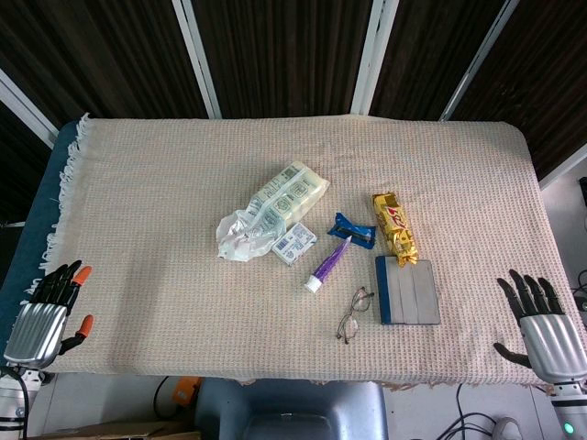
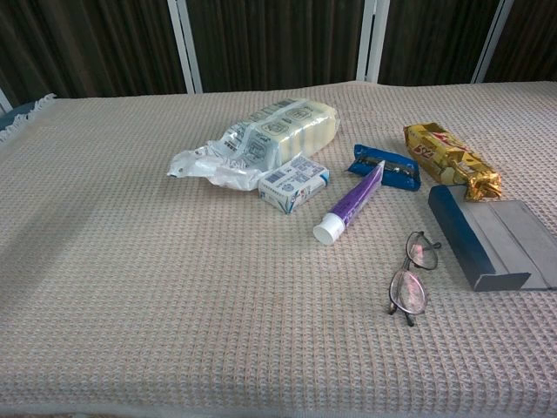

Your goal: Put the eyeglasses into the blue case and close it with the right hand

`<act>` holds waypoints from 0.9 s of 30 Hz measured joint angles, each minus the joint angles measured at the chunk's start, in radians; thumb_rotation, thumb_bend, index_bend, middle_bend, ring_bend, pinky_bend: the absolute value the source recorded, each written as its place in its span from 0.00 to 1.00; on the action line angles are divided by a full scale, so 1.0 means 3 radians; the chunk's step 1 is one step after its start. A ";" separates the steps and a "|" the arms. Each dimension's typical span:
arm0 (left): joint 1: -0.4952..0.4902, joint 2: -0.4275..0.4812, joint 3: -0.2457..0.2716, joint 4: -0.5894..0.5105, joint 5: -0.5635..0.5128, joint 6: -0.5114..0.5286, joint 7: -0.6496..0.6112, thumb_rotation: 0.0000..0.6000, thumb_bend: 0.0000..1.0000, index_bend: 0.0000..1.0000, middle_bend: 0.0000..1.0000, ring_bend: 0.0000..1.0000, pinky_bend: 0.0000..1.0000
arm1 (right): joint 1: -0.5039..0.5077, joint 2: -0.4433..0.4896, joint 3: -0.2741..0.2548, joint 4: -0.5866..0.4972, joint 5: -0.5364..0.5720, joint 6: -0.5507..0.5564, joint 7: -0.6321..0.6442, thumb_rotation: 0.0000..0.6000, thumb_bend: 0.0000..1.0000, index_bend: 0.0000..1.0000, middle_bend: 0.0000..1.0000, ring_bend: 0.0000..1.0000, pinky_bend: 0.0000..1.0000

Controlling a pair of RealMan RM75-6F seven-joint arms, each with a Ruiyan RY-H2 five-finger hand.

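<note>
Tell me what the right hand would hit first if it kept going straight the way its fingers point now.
Probably nothing. The right hand sits at the table's near right corner, fingers pointing up the cloth. The case and gold snack pack lie well to its left, though depth is hard to judge.

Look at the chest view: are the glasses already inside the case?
No, the glasses lie on the cloth beside the case.

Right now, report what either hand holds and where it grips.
Nothing is held. The left hand and right hand rest open at the table edges.
</note>
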 measured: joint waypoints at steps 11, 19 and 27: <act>0.0003 0.0017 0.0004 0.0001 0.0011 0.0013 -0.0060 1.00 0.38 0.00 0.00 0.00 0.13 | 0.0455 -0.0090 0.0054 0.0219 -0.0446 -0.0351 0.0187 1.00 0.19 0.32 0.00 0.00 0.00; 0.0010 0.0034 -0.0010 0.0004 -0.0033 0.0009 -0.0084 1.00 0.38 0.00 0.00 0.00 0.13 | 0.1247 -0.0238 0.0157 0.0303 -0.0741 -0.1255 -0.0016 1.00 0.21 0.53 0.00 0.00 0.00; 0.0002 0.0044 -0.0024 0.0016 -0.0072 -0.0021 -0.0131 1.00 0.38 0.00 0.00 0.00 0.13 | 0.1809 -0.0479 0.0152 0.0521 -0.1007 -0.1794 -0.0059 1.00 0.28 0.58 0.00 0.00 0.00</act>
